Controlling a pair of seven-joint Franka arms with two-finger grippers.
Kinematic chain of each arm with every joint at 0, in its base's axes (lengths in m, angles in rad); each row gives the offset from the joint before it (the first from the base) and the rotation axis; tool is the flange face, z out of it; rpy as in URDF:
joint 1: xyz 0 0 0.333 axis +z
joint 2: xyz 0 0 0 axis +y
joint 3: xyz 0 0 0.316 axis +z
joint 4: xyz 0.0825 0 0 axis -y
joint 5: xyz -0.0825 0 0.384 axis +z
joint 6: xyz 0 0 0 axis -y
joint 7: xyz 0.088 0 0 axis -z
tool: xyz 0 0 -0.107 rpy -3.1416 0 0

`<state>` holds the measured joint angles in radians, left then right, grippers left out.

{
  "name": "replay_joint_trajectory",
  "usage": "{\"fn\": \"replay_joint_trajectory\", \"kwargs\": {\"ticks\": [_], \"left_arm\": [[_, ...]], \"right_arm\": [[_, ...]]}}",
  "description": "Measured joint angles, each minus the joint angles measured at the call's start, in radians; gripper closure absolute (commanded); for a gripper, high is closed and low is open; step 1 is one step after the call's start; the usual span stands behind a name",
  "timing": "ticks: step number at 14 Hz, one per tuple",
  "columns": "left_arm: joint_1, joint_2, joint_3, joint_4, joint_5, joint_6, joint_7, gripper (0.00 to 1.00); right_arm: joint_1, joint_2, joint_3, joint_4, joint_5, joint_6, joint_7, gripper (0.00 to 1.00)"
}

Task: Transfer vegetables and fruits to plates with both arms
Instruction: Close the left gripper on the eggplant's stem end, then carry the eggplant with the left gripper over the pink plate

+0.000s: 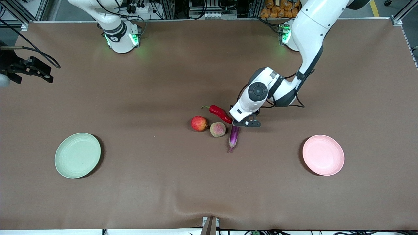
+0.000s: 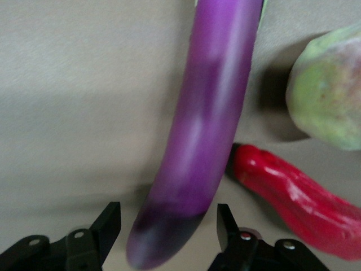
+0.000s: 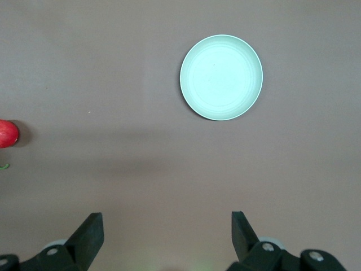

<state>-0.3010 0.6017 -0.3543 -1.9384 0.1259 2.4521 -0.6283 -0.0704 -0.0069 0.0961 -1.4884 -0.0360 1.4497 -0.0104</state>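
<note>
The purple eggplant (image 1: 234, 137) lies mid-table, and its dark end sits between the open fingers of my left gripper (image 1: 246, 123). In the left wrist view the eggplant (image 2: 208, 130) has a gap to each finger of the gripper (image 2: 167, 226). The red chili (image 1: 221, 113) (image 2: 293, 203) lies beside the eggplant. The peach-like ball (image 1: 217, 129) (image 2: 330, 96) and the apple (image 1: 199, 123) (image 3: 7, 133) sit next to them. My right gripper (image 1: 45, 75) (image 3: 166, 226) is open and empty, up in the air at the right arm's end. The green plate (image 1: 77, 155) (image 3: 221, 77) is empty.
The pink plate (image 1: 323, 155) stands empty toward the left arm's end of the table, nearer the front camera than the produce. The brown table cover (image 1: 209, 182) has a slight wrinkle near its front edge.
</note>
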Motion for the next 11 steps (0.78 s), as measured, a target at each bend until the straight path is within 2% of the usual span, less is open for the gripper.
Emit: {"fn": "replay_joint_trajectory", "kwargs": {"ticks": [1,7,11], "left_arm": [[0.000,0.013,0.000,0.001,0.006,0.018,0.000,1.00],[0.009,0.012,0.002,0.025,0.012,0.028,-0.001,1.00],[0.066,-0.091,0.004,0.051,0.012,-0.075,0.000,1.00]], "right_arm": [[0.000,0.000,0.000,0.000,0.000,0.000,0.000,0.00],[0.000,0.000,0.000,0.000,0.000,-0.002,0.000,0.00],[0.000,0.000,0.000,0.000,0.000,-0.003,0.000,0.00]]}}
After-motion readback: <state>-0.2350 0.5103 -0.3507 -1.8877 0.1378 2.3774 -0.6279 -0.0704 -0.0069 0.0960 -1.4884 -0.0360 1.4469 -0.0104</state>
